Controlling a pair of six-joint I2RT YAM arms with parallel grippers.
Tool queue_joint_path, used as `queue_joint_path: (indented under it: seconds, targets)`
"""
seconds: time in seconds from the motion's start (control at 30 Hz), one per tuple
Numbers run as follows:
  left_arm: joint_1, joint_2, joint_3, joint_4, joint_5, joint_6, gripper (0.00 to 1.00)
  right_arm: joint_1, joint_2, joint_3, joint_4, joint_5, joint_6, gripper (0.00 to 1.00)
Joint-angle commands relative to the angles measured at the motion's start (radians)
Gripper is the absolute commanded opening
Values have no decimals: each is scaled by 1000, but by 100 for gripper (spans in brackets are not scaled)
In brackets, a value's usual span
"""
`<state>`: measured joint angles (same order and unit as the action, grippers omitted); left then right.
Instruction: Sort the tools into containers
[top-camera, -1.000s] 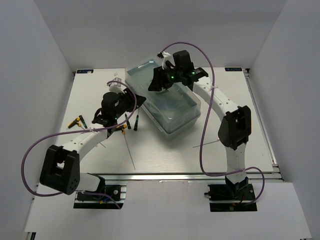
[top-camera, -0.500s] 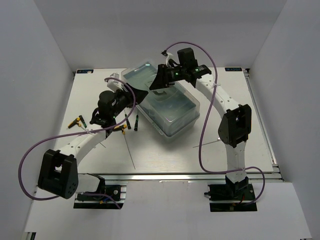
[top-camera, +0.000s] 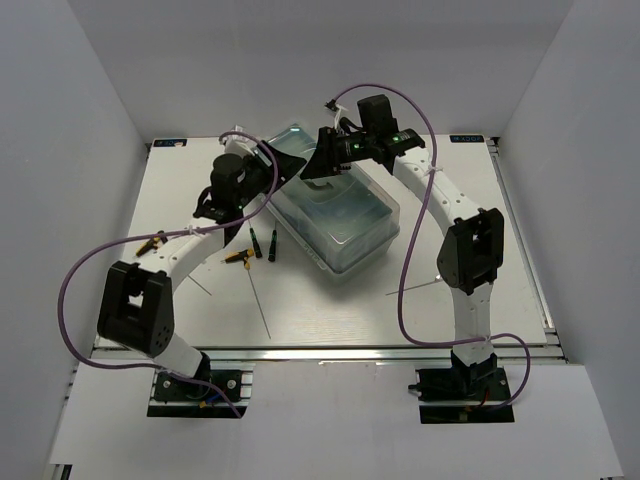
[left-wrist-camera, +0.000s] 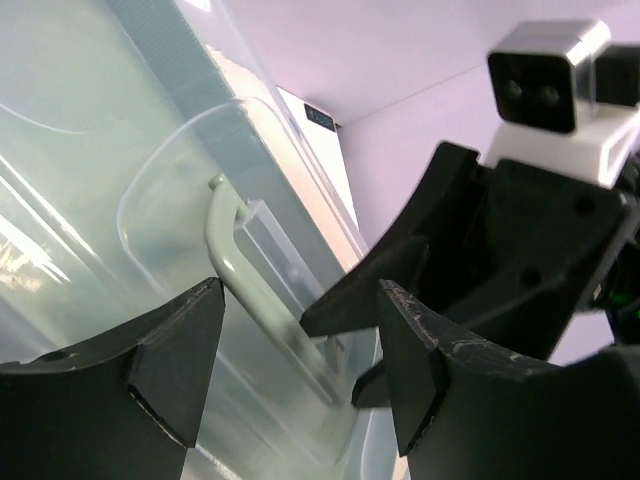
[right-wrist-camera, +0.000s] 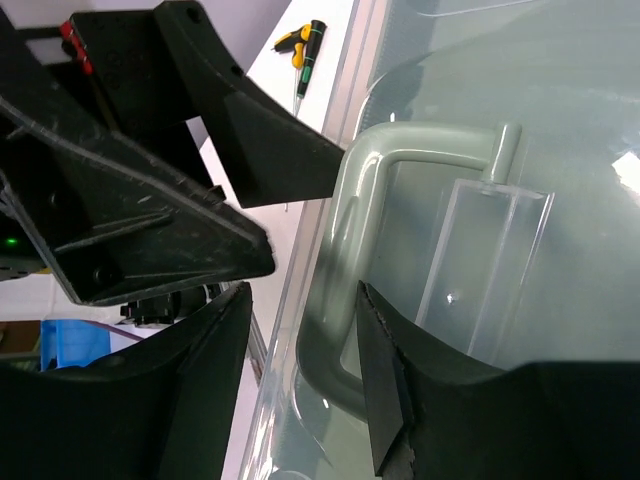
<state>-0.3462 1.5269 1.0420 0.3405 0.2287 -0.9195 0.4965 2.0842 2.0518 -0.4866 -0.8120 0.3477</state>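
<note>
"Starting at the left edge, what's still out on the table?"

"One yellow-black screwdriver (top-camera: 151, 243) far left, a second one (top-camera: 237, 256) nearer the box, and two dark green screwdrivers (top-camera: 255, 243) beside it. A long rod (top-camera: 261, 305) lies below them. None is sorted yet."

"And the left gripper (left-wrist-camera: 300, 300)?"

"That's the change. A second ago it hung at the toolbox's edge; now it has swung up to the handle. Its jaws stand wide, holding nothing, with the pale green handle (left-wrist-camera: 250, 285) between them."

"So it dropped the picking?"

"I'd judge so. The lid (right-wrist-camera: 560, 120) looks closed, and nothing goes in until it's open."

"What's inside?"

"Mint-green trays show through the clear plastic. Whether any tool lies in them, I cannot tell."

"The right gripper (right-wrist-camera: 303, 295)?"

"It has hardly shifted. It sits at the same handle from the other side, fingers parted around it and gripping nothing, close to the left one. A clash there is my worry."

"Further right?"

"Another rod (top-camera: 412, 291), alone on the table."
</note>
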Motion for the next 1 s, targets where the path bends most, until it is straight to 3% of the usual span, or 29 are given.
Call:
queue_joint_path:
  seconds: [0.0, 0.13, 0.27, 0.57, 0.73, 0.97]
  targets:
    - [0, 16, 70, -116, 18, -36, 72, 11, -12, 30, 26, -90, 30, 51]
    - [0, 41, 102, -175, 27, -61, 70, 11, -12, 30, 31, -98, 30, 51]
    - [0, 97, 169, -231, 64, -93, 59, 11, -12, 37, 25, -95, 7, 52]
    - [-8, 211, 352, -503, 103, -84, 47, -9, -73, 13, -32, -36, -137, 59]
    - [-8, 243, 424, -606, 77, -62, 21, -128, -159, -68, -58, 4, -216, 71]
    - [-8, 286, 570, -676, 73, -22, 9, -292, -265, -151, -70, 45, -306, 80]
